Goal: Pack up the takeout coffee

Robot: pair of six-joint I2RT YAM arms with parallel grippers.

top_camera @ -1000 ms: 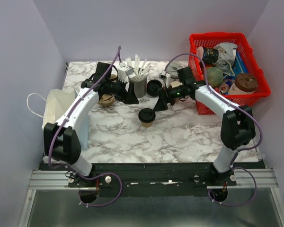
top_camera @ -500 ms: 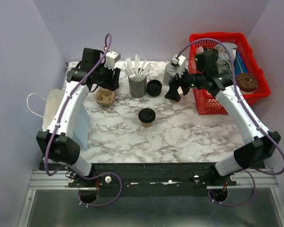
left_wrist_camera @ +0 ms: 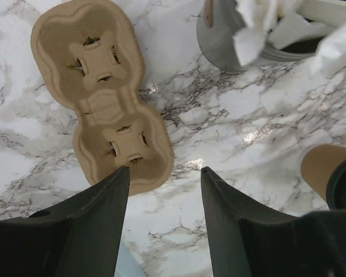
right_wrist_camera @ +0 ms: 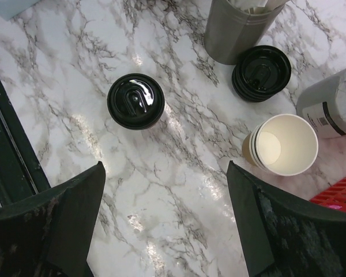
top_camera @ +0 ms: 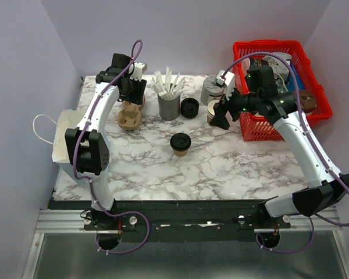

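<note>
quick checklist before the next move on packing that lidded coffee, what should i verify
1. Takeout coffee upright, lid on: ok.
2. Right gripper open and empty: ok.
3. Right gripper centred over the coffee: not ok, the cup sits off to one side of the jaws.
4. Left gripper open, holding nothing: ok.
5. Cup carrier lying flat, both wells empty: ok.
6. White bag open at the top: cannot tell.
</note>
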